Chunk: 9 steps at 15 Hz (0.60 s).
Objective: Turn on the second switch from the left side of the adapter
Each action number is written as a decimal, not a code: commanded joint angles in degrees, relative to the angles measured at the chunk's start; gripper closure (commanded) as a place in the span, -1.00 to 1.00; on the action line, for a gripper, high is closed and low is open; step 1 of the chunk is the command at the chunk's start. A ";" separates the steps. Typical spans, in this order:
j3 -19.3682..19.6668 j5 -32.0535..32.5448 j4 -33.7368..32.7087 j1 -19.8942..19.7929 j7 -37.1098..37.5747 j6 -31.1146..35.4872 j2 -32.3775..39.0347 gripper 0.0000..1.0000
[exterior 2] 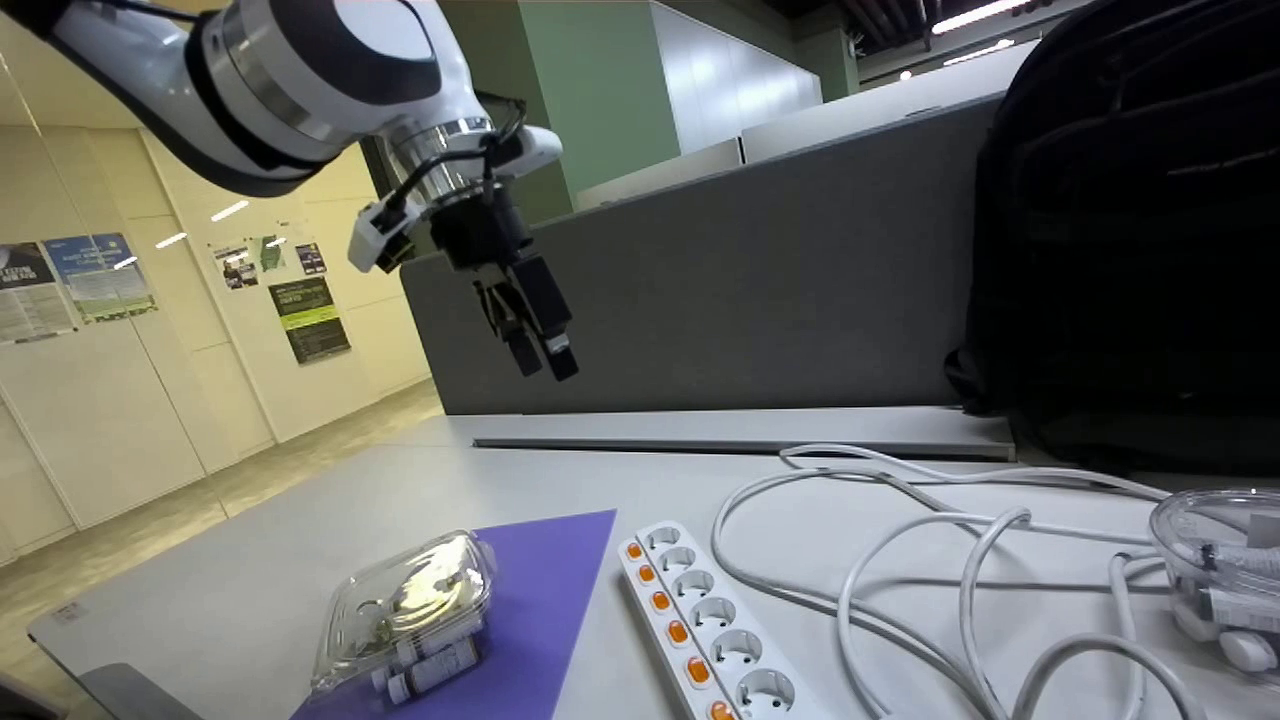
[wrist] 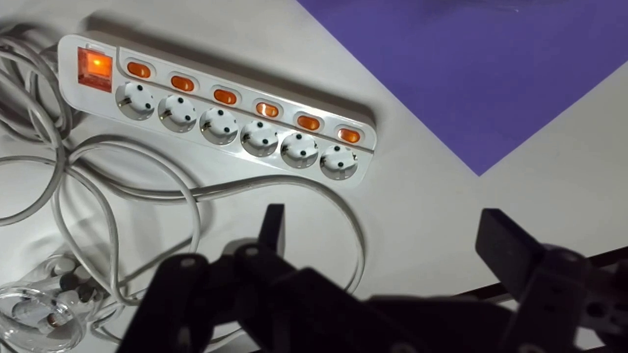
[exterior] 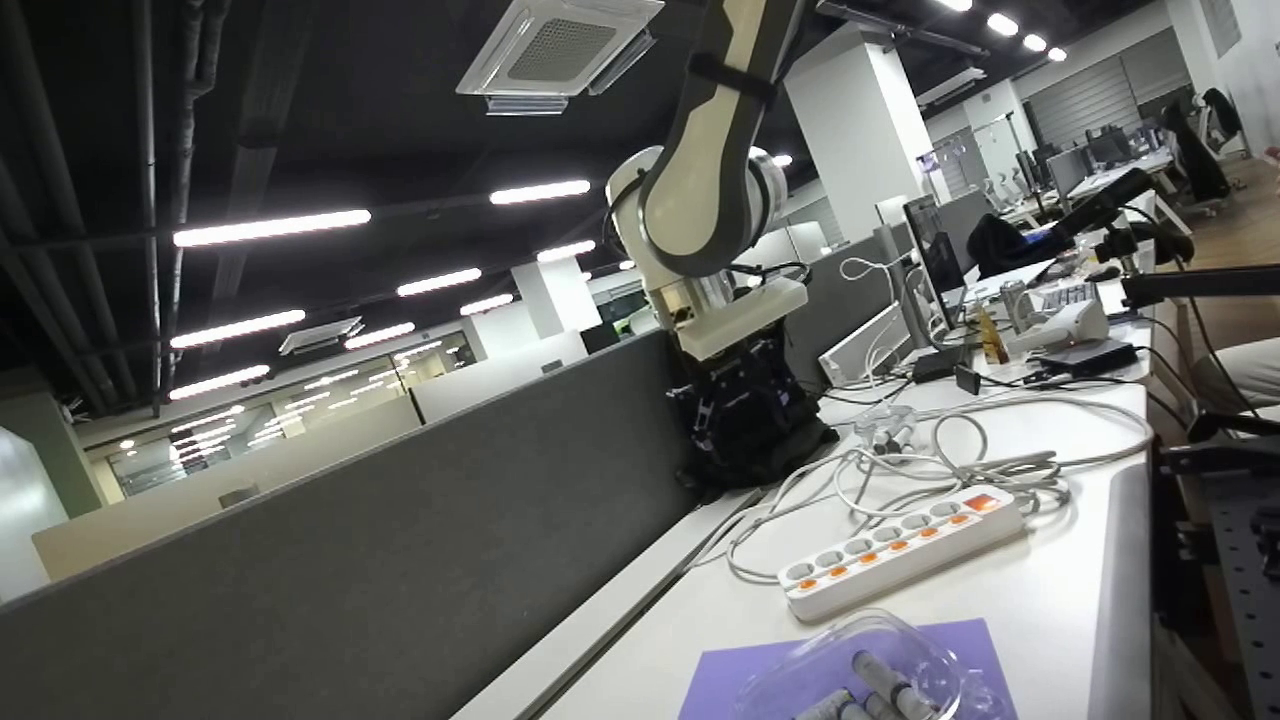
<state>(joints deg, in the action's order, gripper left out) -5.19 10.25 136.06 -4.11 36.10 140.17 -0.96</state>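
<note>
The adapter is a long white power strip, lying flat on the white table in both exterior views (exterior: 925,568) (exterior 2: 697,635) and in the wrist view (wrist: 216,105). It has a row of round sockets and a row of small orange switches (wrist: 225,96). A larger orange switch (wrist: 95,68) glows at its left end in the wrist view. My gripper (wrist: 382,212) is open and empty, its fingers spread wide. It hangs well above the table, also in an exterior view (exterior 2: 547,366), touching nothing. In the remaining exterior view its fingers are hard to make out against black.
A purple sheet (wrist: 466,98) lies beside the adapter, with a clear plastic box of tubes (exterior 2: 415,610) on it. Loose white cables (exterior 2: 960,600) curl on the other side, near a clear tub (wrist: 39,318). A black backpack (exterior 2: 1130,250) stands against the grey partition (exterior 2: 760,300).
</note>
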 commanded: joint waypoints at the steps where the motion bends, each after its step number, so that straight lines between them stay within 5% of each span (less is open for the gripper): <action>1: 2.06 1.89 2.04 1.49 2.58 5.44 -0.47 -1.00; 2: 2.57 1.04 2.30 1.38 2.09 7.30 0.44 -0.50; 9: 6.19 -3.66 3.10 1.47 -1.53 16.07 7.91 0.38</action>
<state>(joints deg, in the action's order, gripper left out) -0.63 9.44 139.19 -3.43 36.07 153.11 4.01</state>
